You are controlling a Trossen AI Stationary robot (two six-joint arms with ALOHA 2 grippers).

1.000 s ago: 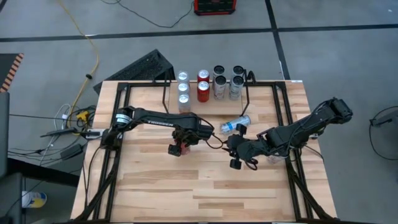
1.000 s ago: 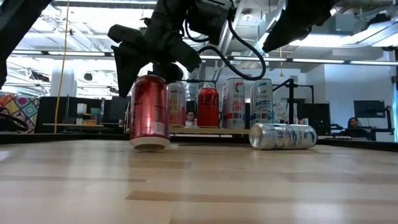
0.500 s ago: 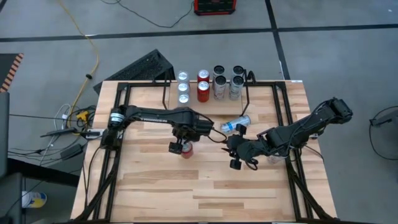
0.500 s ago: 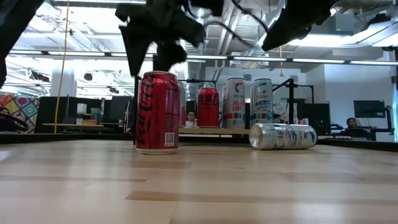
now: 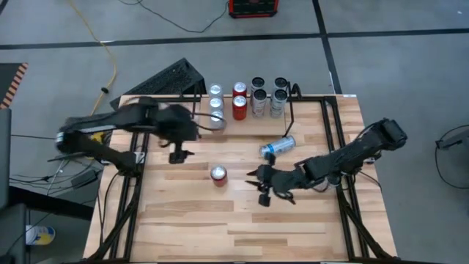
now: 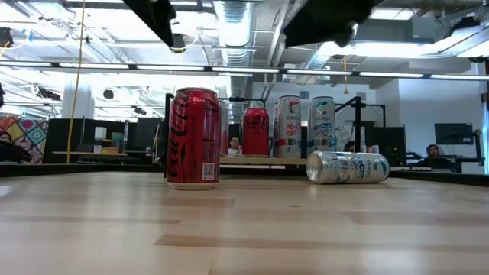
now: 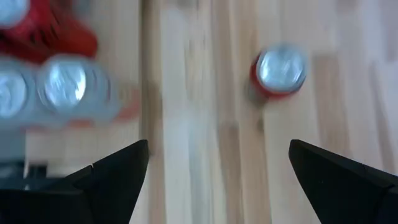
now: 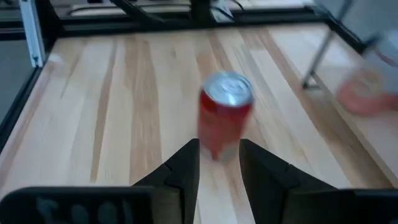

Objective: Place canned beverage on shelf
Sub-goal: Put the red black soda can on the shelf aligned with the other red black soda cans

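A red can (image 5: 218,174) stands upright on its base on the wooden table; it also shows in the low view (image 6: 195,137). My left gripper (image 5: 178,152) is open and empty, to the can's left and farther back; its wrist view (image 7: 217,144) looks down on the can (image 7: 281,70). My right gripper (image 5: 258,188) is narrowly open and empty, above the table to the can's right, and it faces the can (image 8: 225,115). A silver can (image 5: 278,147) lies on its side. The shelf (image 5: 236,126) at the far edge holds several upright cans.
Black tubular rails (image 5: 143,183) run along the table's left and right sides and its far edge. The lying silver can (image 6: 348,166) is between the red can and the shelf's right end. Bare wood lies toward the near edge.
My left gripper has set the tilted red can upright on the table and let it go. It has then risen and swung toward the table's left and far side. My right gripper has gone toward the table's left, closer to the red can.
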